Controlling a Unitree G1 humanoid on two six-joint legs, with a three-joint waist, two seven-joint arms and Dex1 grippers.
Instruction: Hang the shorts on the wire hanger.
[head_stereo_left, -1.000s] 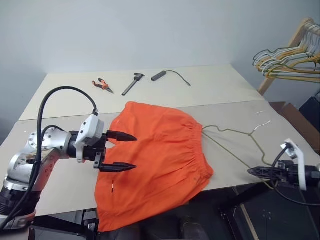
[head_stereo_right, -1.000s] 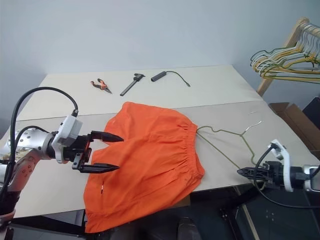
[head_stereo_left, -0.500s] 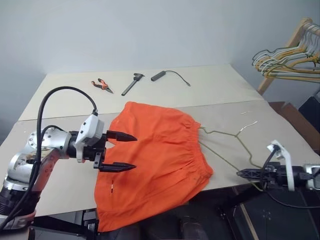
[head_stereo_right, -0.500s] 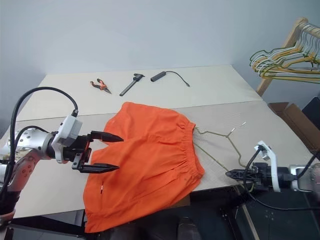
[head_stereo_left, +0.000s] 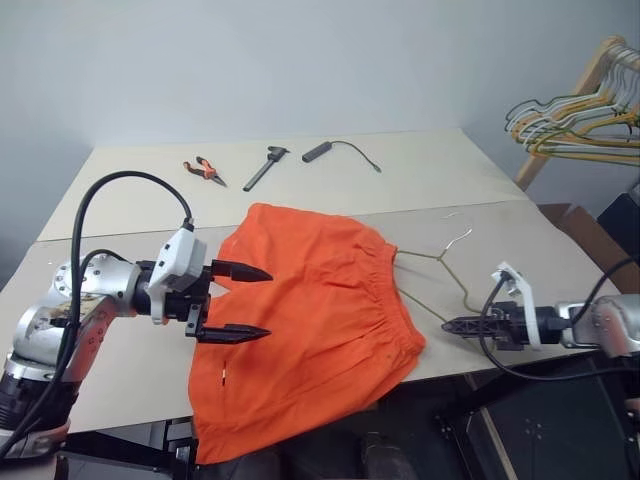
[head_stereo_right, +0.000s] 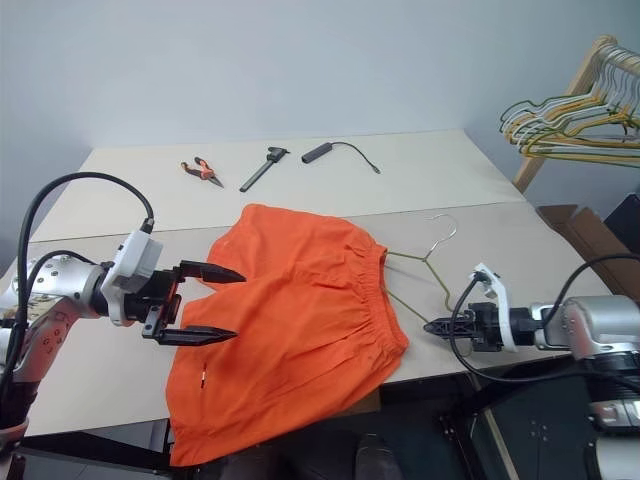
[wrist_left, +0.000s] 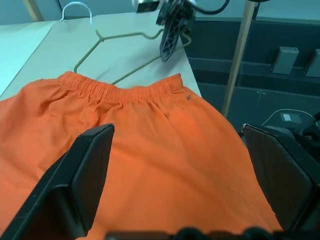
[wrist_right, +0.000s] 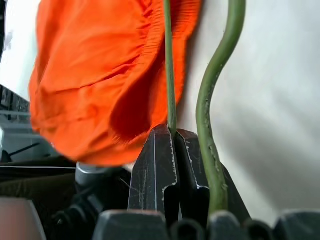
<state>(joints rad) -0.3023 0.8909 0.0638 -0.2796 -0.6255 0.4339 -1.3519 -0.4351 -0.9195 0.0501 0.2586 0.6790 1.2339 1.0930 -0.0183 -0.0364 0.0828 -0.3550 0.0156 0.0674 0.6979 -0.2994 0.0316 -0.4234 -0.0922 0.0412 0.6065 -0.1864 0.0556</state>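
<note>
Silver, ribbed metal arm segments with a dark cuff low down, ending in a white wrist block and a black hand, the left gripper (head_stereo_left: 232, 302), tapering to two pointed black fingers (head_stereo_left: 243, 271). Thick black cable arching in a high loop behind the white block, well back from the fingertips. Same build on the other side: rounded silver forearm, small white bracket and thin looping black cable just behind the slim black right gripper (head_stereo_left: 447, 324).

You have one shorts (head_stereo_left: 310, 320), one wire hanger (head_stereo_left: 440, 262), three tools (head_stereo_left: 268, 165) behind the shorts, and one bunch of hangers (head_stereo_left: 575, 125).
</note>
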